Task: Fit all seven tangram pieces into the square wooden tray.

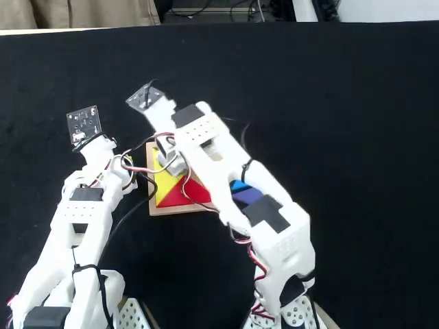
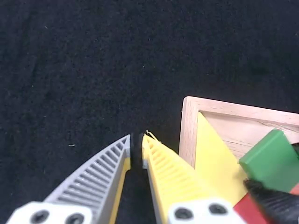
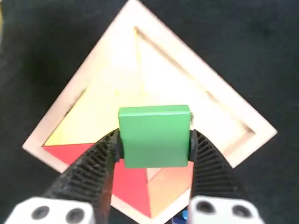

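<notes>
High: tray [image 1: 171,209] mid-table, yellow piece [image 1: 164,188] and red piece [image 1: 191,196] seated.
Left wrist: left gripper [image 2: 138,140] pressed together, empty, just beside the tray's corner.
Right wrist: right gripper [image 3: 154,140] pinching green square [image 3: 154,128] over the tray's bare part.
Step, I judge: placing green. Next I'd align, lower, release.

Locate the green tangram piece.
Right wrist view: the green piece is clamped in the right gripper, held over the wooden tray near the yellow piece.
</notes>
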